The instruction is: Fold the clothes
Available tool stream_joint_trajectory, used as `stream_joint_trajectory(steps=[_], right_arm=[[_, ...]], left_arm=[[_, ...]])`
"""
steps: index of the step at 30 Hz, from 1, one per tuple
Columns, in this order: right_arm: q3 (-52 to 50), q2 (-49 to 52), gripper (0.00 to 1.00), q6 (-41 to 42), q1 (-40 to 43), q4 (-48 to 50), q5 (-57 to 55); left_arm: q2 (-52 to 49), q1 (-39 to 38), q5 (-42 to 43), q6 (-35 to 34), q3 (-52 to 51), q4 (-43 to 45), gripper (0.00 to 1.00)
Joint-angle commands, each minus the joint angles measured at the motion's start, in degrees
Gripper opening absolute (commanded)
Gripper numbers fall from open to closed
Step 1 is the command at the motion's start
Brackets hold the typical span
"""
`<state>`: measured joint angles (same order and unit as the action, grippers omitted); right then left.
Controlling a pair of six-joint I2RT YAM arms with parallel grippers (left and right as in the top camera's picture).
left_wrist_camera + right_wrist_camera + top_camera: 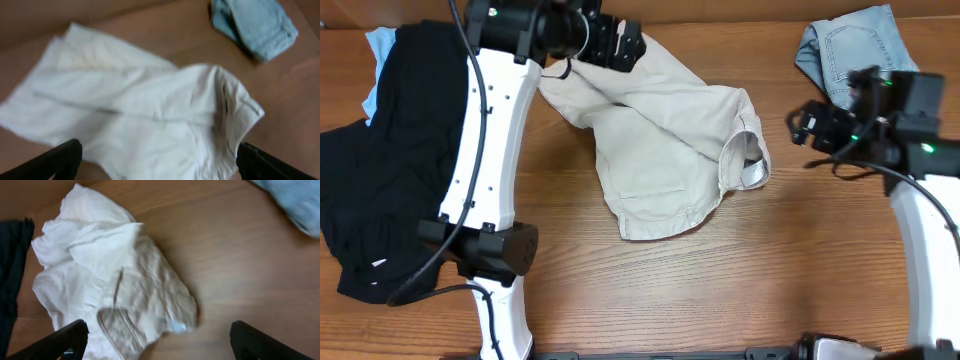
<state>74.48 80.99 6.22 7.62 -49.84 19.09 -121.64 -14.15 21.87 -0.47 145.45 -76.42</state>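
Overhead, the cream shorts (660,150) lie bunched up in the middle of the desk (720,290). A big black garment (380,150) sits just beside the shorts on one side. Some blue denim shorts (850,45) sit well apart from them on the other side.

The left tool (625,45) hangs over the far corner of the shorts, the corner close to the black garment. Its fingers are spread wide and hold nothing. It does not touch the cloth. The right tool (810,125) is off the shorts, near the end with the little white tag (755,175). It is wide open too, with nothing in it.

I think the job is only starting, because the shorts are wrinkled and one part is flopped over another. The best thing would be to make them flat first. Each tool should come down on an edge of the shorts, one at each end, and pinch just the cloth edge, not a fat lump. Then both should pull apart slowly, so the wrinkles go out. The left tool should not catch the black garment, which is very close. Once the shorts lie flat, one half can be folded over the other with the edges lined up.
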Motion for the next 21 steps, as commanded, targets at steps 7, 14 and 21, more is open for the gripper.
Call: stream_joint_trajectory(steps=[7, 14, 21], right_arm=[[1.22, 10.16, 0.94, 0.0, -10.08, 7.3, -0.98], [1.18, 13.57, 0.93, 0.0, -14.01, 8.59, -4.74], [1.18, 17.49, 0.36, 0.0, -14.03, 6.45, -5.14]], left_arm=[[-0.59, 0.5, -1.86, 3.32, -5.77, -4.76, 1.0], [-0.59, 0.48, -2.25, 3.85, -13.03, -5.16, 1.0], [-0.59, 1.03, -7.39, 3.93, -18.05, -12.31, 1.0]])
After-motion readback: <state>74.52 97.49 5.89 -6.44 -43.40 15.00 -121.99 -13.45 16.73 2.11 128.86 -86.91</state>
